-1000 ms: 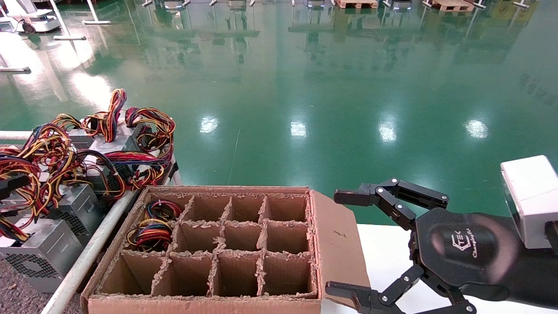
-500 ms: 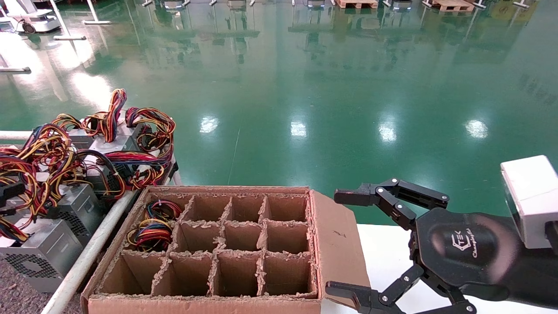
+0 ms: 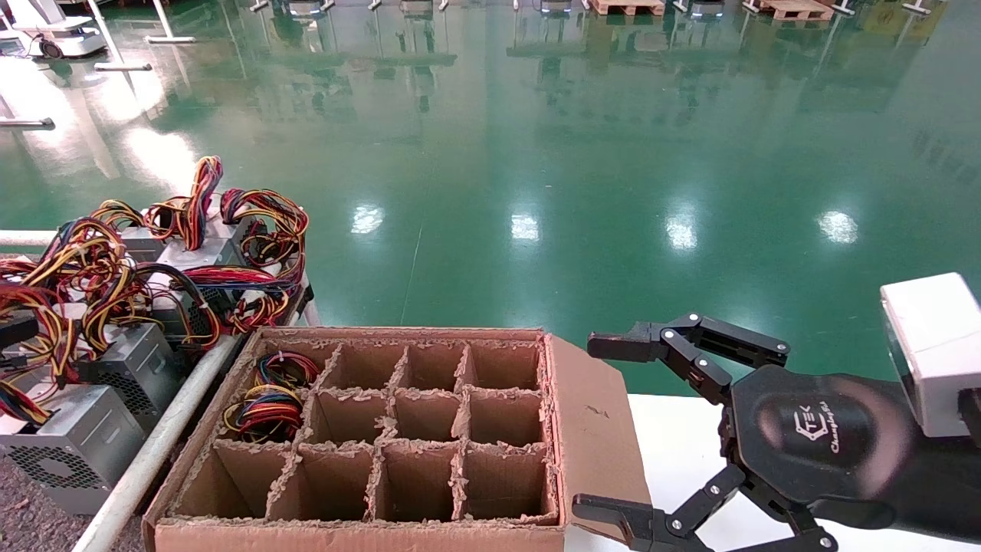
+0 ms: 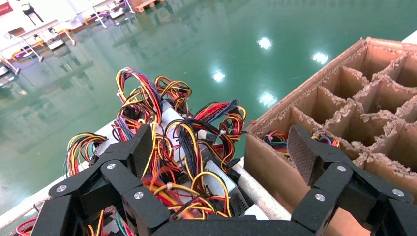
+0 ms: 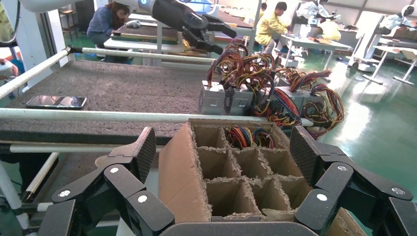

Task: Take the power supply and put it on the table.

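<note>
Head view. The right gripper [image 3: 609, 425] hangs spread and empty beside the right flap of the cardboard carton [image 3: 594, 429], over the white tabletop [image 3: 674, 452]. The carton is corrugated board with torn, fuzzy divider edges; only two cells in its left column hold coiled wire bundles [image 3: 268, 402]. To the left, past the white tube rail [image 3: 153, 452], grey sheet-metal power supplies [image 3: 77, 441] with perforated grilles stand packed together on the dark speckled worktop [image 3: 23, 517], their red, yellow and black leads tangled above. The left gripper shows only as a dark sliver at the left edge.

Left wrist view. The left gripper [image 4: 223, 147] is spread wide, holding nothing, poised over the cluster of units and their looping wires [image 4: 172, 147]; its ribbed pads [image 4: 300, 152] flank the leads without touching them.

Right wrist view. The carton's cells, the unit cluster [image 5: 231, 98] and the rough, carpet-like worktop [image 5: 113, 88] appear; a flat black phone [image 5: 55, 102] lies on the worktop well apart from the units.

Progress, as judged: several units rest on the worktop; the units in two left-column cells are left to move.
</note>
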You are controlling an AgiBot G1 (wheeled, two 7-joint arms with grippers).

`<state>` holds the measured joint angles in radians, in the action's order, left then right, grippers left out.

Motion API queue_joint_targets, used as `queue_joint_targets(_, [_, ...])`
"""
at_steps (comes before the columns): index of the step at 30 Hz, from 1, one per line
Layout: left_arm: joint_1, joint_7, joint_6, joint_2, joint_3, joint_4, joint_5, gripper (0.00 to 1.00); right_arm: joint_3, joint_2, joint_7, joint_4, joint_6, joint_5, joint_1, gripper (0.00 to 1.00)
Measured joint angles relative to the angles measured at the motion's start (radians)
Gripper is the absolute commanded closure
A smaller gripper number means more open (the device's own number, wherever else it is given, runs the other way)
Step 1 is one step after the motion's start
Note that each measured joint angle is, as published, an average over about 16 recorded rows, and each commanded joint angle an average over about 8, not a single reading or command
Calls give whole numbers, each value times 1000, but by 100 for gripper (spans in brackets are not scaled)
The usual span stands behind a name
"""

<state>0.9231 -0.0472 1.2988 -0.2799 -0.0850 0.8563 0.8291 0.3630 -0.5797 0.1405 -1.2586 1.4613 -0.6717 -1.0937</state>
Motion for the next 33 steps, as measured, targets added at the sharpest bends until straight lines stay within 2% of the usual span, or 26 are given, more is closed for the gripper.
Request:
queue_joint_targets(6, [62, -7, 10, -34, 3, -9, -13, 0, 0, 0, 0, 0, 0, 0, 0, 0])
queue_joint_targets(22, [310, 21, -1, -198, -4, -126, -78, 0, 0, 0, 0, 0, 0, 0, 0, 0])
queue_joint_targets(33, [325, 54, 15, -232, -41, -61, -74, 0, 0, 0, 0, 0, -1, 1, 0, 0])
